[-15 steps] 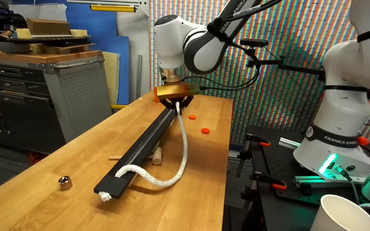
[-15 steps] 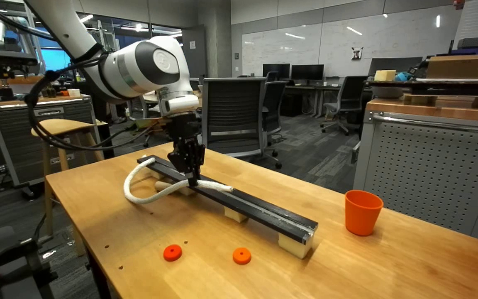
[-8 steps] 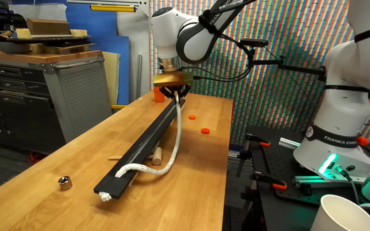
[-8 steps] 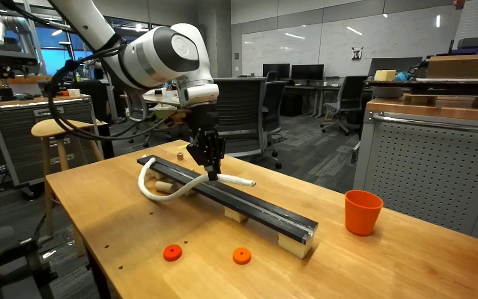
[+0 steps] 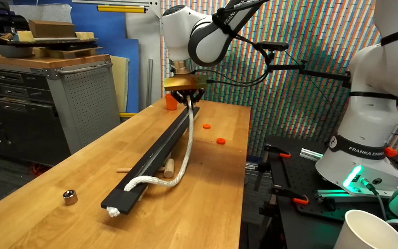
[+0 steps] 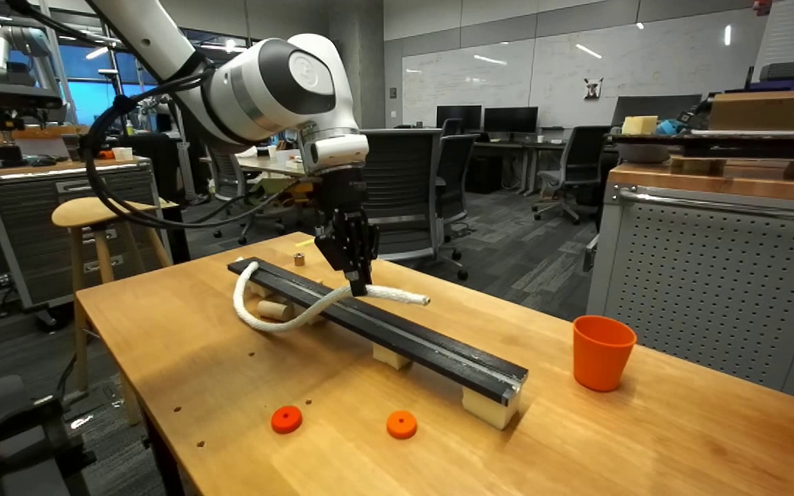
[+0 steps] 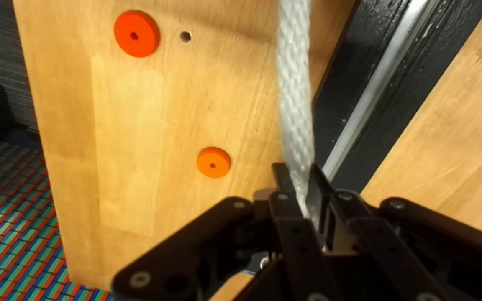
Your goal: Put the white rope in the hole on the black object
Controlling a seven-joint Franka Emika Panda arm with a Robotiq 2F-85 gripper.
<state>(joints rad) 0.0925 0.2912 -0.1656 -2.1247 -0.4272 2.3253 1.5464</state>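
I see black fingers pinched on the thick white braided rope, its free end jutting past them. The rest sags and curves round to one end of the long grooved black bar, propped on pale blocks on the wooden bench.

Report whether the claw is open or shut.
Shut: the claw pinches the rope between its fingers in the wrist view, and holds it aloft in both exterior views.
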